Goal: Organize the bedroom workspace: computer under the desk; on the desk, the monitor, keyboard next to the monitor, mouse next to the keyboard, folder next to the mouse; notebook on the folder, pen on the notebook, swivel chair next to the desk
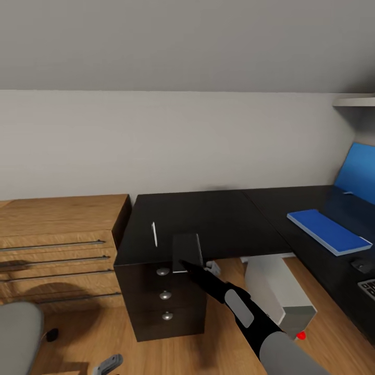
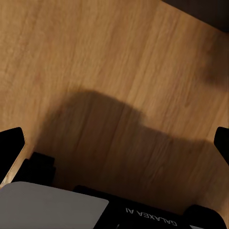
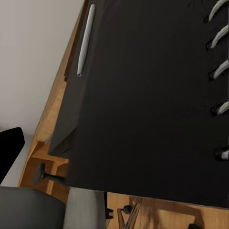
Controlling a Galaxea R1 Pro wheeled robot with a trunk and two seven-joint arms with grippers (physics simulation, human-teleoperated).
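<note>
Between my right claw (image 1: 183, 264) fingers sits the notebook (image 1: 187, 251), pinched by its near edge over the desk (image 1: 219, 219) front-left corner, lifted for the blue folder (image 1: 328, 230) far right; pen (image 1: 154, 234) lies just left.

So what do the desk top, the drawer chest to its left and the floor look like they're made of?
The desk top looks like matt black laminate or painted board: flat, even, hardly any sheen. The drawer chest reads as light wood or veneer, with visible grain and slim metal-looking bar handles. The floor shows warm wood grain, planks or laminate.
</note>
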